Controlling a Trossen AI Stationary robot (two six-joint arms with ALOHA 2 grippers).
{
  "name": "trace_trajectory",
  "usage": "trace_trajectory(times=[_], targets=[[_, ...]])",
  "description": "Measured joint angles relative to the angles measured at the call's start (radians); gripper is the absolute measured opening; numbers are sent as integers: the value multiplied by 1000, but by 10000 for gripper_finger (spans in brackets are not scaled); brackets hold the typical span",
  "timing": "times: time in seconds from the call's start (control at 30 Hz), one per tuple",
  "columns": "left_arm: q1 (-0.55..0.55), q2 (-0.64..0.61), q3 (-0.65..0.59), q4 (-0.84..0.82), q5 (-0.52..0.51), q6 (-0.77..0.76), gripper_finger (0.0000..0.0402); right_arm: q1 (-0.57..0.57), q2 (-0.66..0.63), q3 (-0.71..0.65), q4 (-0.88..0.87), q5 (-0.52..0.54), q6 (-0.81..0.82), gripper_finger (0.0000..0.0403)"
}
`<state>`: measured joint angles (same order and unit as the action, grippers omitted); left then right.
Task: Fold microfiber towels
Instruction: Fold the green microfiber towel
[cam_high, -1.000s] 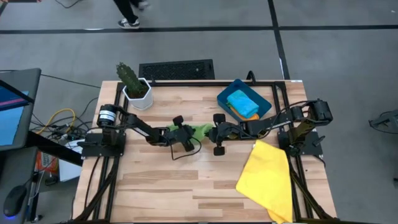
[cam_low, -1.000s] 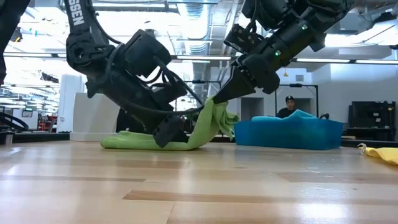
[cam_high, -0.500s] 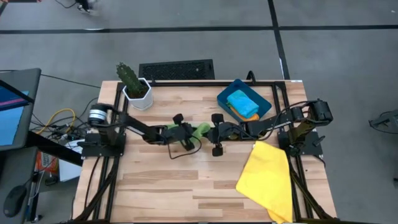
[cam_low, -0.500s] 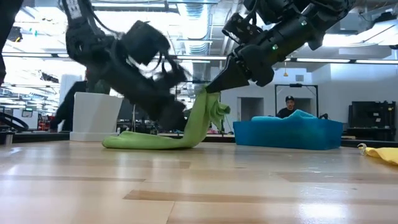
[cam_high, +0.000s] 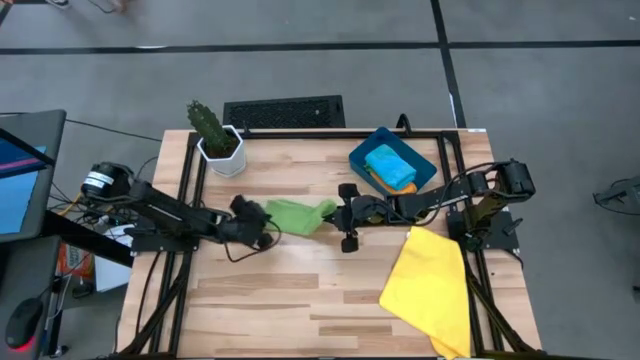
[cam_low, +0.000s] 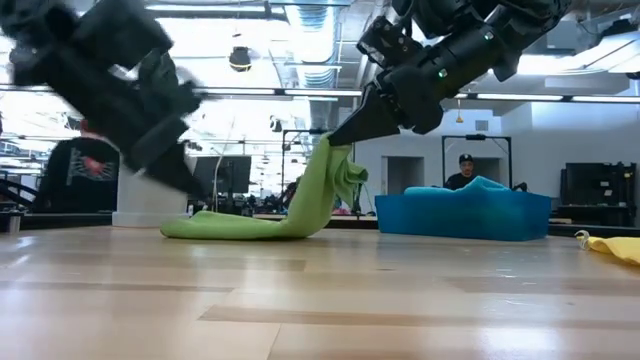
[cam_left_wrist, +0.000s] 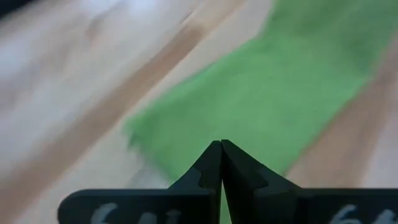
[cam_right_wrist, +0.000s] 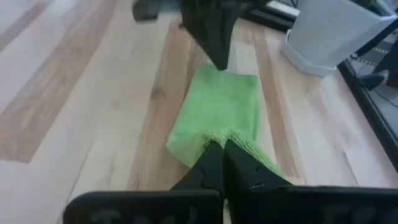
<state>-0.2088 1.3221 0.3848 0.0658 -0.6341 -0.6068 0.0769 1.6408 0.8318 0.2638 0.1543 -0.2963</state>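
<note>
A green microfiber towel lies in a long strip at the middle of the table. Its left part rests flat on the wood and its right end rises to my right gripper, which is shut on it. My left gripper is shut and hangs just above the strip's left end, touching nothing; it is blurred in the low view. A large yellow towel lies at the near right, hanging over the table's edge. A light blue towel and an orange one sit in the bin. My right gripper pinches the green towel's bunched right end between its two fingers. The fingers slant down from the table's right side. That end is lifted clear; the cloth slopes down slack from it, and the rest lies on the table.
A dark teal bin stands at the far right. A potted cactus in a white pot stands at the far left. Bare wood lies along the near side. People show in the room behind the table.
My left gripper has drawn back toward the table's left edge, risen off the green towel and rolled about its own line. The towel's flat left part stays where it was, now uncovered. My right gripper keeps the lifted end in place.
</note>
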Motion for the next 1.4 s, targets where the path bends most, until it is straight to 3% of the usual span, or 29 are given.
trace_trajectory(times=[0.1,0.2,0.73,1.13,1.4], targets=[[-24,-2,-102,70,-64,-132,0,0,0,0,23,0,-2,23],[-27,-2,-146,133,-86,-159,0,-1,0,0,29,-1,-2,26],[-26,9,-155,190,-97,-131,0,-1,48,1,91,-79,11,21],[-26,174,-142,339,-86,-112,0,21,221,187,21,-81,-60,25],[-26,210,-123,355,-84,-92,0,-5,319,318,-7,-80,-95,26]])
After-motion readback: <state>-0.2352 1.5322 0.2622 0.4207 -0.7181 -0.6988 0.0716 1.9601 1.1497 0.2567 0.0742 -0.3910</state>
